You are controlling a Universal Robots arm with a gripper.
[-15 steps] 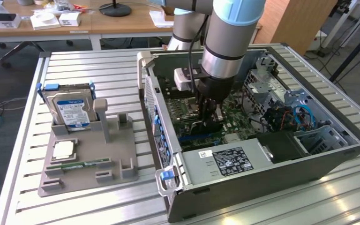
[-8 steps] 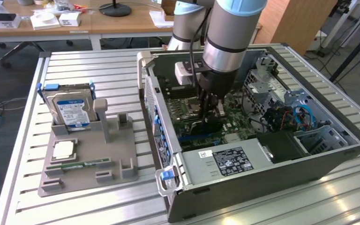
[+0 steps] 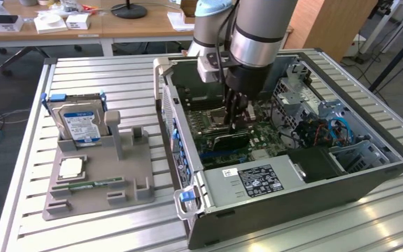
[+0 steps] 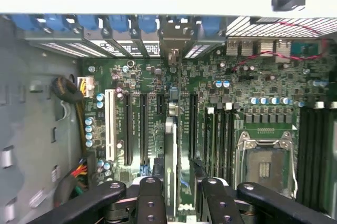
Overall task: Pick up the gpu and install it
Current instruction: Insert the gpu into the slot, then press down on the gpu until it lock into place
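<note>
Hand (image 4: 179, 195): fingers part open around the gpu's top edge, not gripping it; the thin card stands upright with its long edge toward the board.
Gpu: down inside the case (image 3: 369, 173), standing on edge in a long slot on the motherboard (image 4: 253, 81); it stands vertical by itself, not held by the hand. Whether it is fully seated I cannot tell.
Bracket end: points toward the case's rear wall with the blue latches (image 4: 89, 23), where card brackets would line up.
Arm (image 3: 257, 31): comes straight down into the open side of the case, between the walls, in the exterior view.
CPU socket (image 4: 263, 163): beside the card, apart from it.
Holder (image 3: 103, 181): on the surface (image 3: 82, 73) at the exterior view's left, carrying the hard drive (image 3: 81, 123) upright and a green memory stick (image 3: 89, 185) lying flat; well apart from the hand.
</note>
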